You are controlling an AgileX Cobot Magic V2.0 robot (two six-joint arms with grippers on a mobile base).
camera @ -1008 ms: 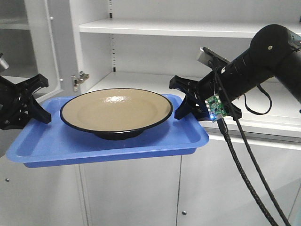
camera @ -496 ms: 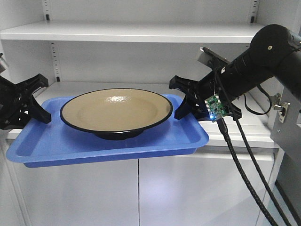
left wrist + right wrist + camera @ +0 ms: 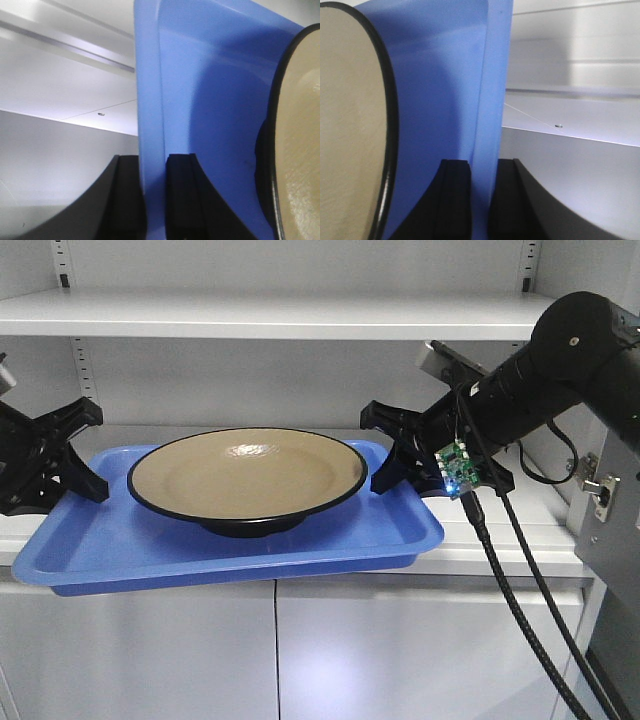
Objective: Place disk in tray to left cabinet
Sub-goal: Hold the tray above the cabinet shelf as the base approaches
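Note:
The tan disk [image 3: 248, 476] with a black rim sits in the blue tray [image 3: 400, 530], held in the air before the grey-white cabinet's shelf [image 3: 520, 540]. My left gripper [image 3: 70, 455] is shut on the tray's left rim; in the left wrist view [image 3: 155, 200] its fingers clamp the blue edge [image 3: 150, 100], with the disk [image 3: 300, 150] at the right. My right gripper [image 3: 385, 450] is shut on the tray's right rim; in the right wrist view [image 3: 482, 200] the blue edge [image 3: 492, 75] runs between the fingers, with the disk [image 3: 350, 125] at the left.
An upper shelf [image 3: 300, 315] runs above the tray. The lower double doors [image 3: 200, 650] are shut below it. A hinged side door with a latch [image 3: 605, 530] stands at the right. A cable [image 3: 520, 610] hangs from my right arm.
The cabinet has slid leftwards in view: the left door and hinge are gone and the right side door has come in. Tray, disk and both grippers keep their places in the frame.

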